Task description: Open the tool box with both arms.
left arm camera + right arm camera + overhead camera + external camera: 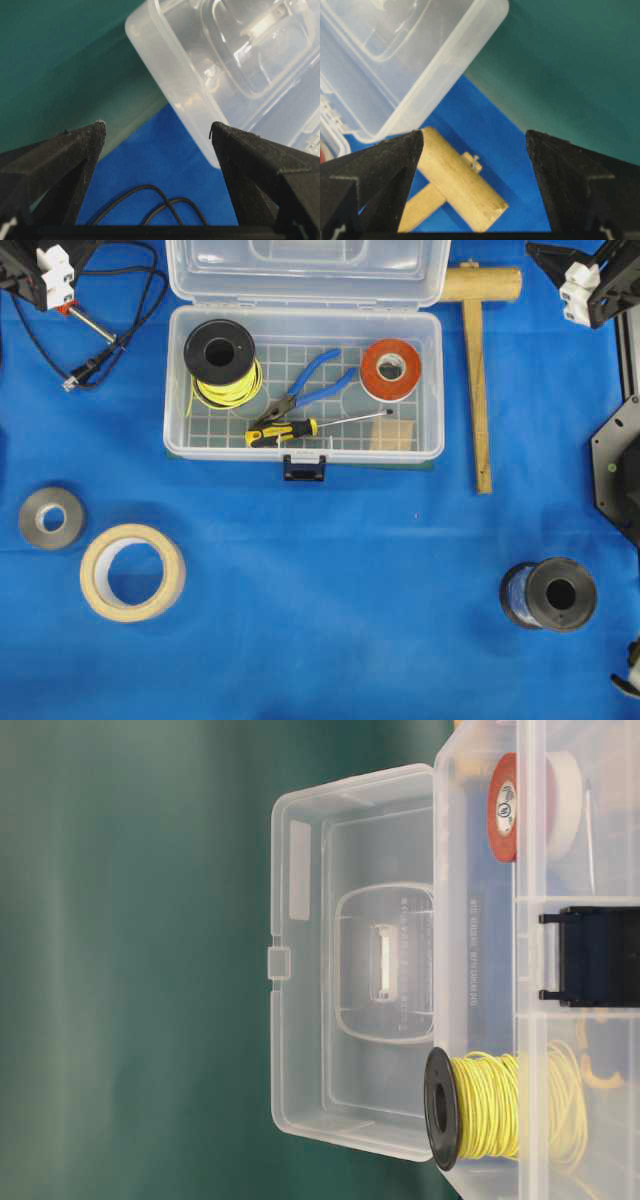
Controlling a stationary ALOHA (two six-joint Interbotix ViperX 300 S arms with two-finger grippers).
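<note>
The clear tool box (432, 390) stands open at the back middle of the blue cloth. Its lid (305, 270) is swung back, and the black latch (304, 468) hangs at the front. In the table-level view the lid (330, 970) stands apart from the box wall (480, 970). My left gripper (50, 280) sits at the back left, open and empty, with a lid corner (190, 95) ahead of the left gripper (157, 130). My right gripper (585, 290) sits at the back right. The right gripper (475, 137) is open and empty above a wooden mallet (460, 185), near the lid (420, 60).
Inside the box lie a yellow wire spool (222, 365), blue pliers (310, 385), a screwdriver (285, 430) and orange tape (391, 368). The mallet (478, 370) lies right of the box. Black cable (110, 300), grey roll (51, 517), masking tape (132, 572), black spool (550, 593).
</note>
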